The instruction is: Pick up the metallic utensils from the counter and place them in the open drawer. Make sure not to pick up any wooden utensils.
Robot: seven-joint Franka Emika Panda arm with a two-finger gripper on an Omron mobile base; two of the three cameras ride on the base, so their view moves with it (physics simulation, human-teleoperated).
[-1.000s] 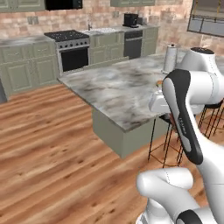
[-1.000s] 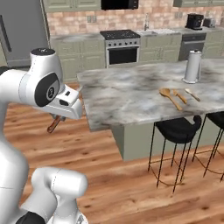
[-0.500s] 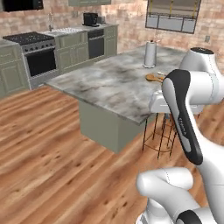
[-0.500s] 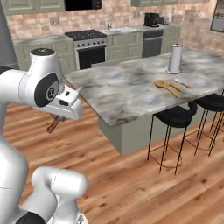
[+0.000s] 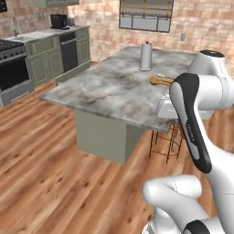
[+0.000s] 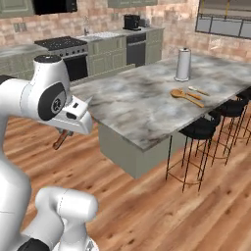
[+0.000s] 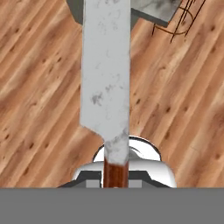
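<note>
The hand (image 6: 63,138), clamped on the knife (image 7: 106,83), hangs over open wood floor (image 6: 147,206), off the counter (image 6: 147,105) edge; the wooden spoon (image 6: 184,95) lies near the edge by the stools.

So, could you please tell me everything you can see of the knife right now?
The knife has a broad, silvery, mottled blade and a dark reddish-brown handle. The shut gripper holds it by the handle, off the counter, above the wooden floor. In the right base view its handle pokes out below the hand.
</note>
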